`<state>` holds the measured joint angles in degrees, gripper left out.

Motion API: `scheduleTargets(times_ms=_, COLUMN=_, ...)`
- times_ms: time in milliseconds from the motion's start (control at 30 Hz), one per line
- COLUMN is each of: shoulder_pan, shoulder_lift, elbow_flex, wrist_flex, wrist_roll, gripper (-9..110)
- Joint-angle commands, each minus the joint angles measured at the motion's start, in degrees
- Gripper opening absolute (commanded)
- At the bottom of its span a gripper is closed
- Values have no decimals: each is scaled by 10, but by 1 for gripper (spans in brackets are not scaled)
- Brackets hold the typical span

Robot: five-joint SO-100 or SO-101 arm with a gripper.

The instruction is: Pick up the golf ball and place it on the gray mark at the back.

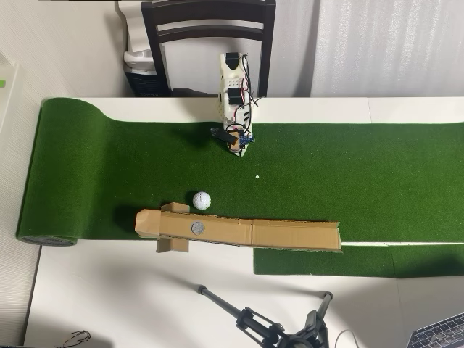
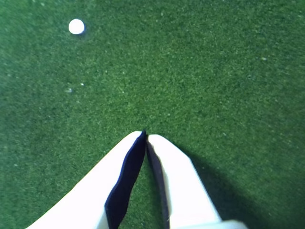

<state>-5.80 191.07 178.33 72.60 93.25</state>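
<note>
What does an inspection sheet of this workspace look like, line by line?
Surface: green turf mat on a white table.
Job's things: golf ball on the turf beside the cardboard strip; gray mark on the strip, bare.
Clutter: tiny white dot on the turf; tripod at the near edge.
Gripper: gripper shut, empty, above the turf, apart from the ball.
Cables: wires on the arm.
Surroundings: chair, curtain.

Green mat [image 1: 348, 167]: rough matt artificial turf. Channel [image 1: 290, 233]: brown matt cardboard. Golf ball [image 1: 201, 200]: white, dimpled. Gripper [image 2: 146, 135] fingers [image 2: 176, 176]: smooth white plastic.
</note>
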Motion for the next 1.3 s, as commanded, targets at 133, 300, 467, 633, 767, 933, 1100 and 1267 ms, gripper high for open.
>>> scheduleTargets(times_ms=133, shoulder_pan=5, shoulder_lift=54, elbow_flex=48, wrist_flex=-5, wrist_roll=-4, gripper=1)
scheduleTargets(times_ms=300, shoulder_pan=5, shoulder_lift=54, elbow_flex=48, wrist_flex=-5, wrist_roll=-4, gripper=1)
scheduleTargets(times_ms=467, shoulder_pan=5, shoulder_lift=54, elbow_flex=48, wrist_flex=-5, wrist_roll=-4, gripper=1)
scheduleTargets(times_ms=633, shoulder_pan=5, shoulder_lift=54, elbow_flex=48, wrist_flex=-5, wrist_roll=-4, gripper=1)
scheduleTargets(times_ms=767, shoulder_pan=5, shoulder_lift=54, elbow_flex=48, wrist_flex=-5, wrist_roll=-4, gripper=1)
scheduleTargets(times_ms=933, shoulder_pan=5, shoulder_lift=54, elbow_flex=48, wrist_flex=-5, wrist_roll=-4, gripper=1)
scheduleTargets(times_ms=1100, shoulder_pan=5, shoulder_lift=54, elbow_flex=48, wrist_flex=-5, wrist_roll=-4, gripper=1)
scheduleTargets(times_ms=1267, shoulder_pan=5, shoulder_lift=54, elbow_flex=48, wrist_flex=-5, wrist_roll=-4, gripper=1)
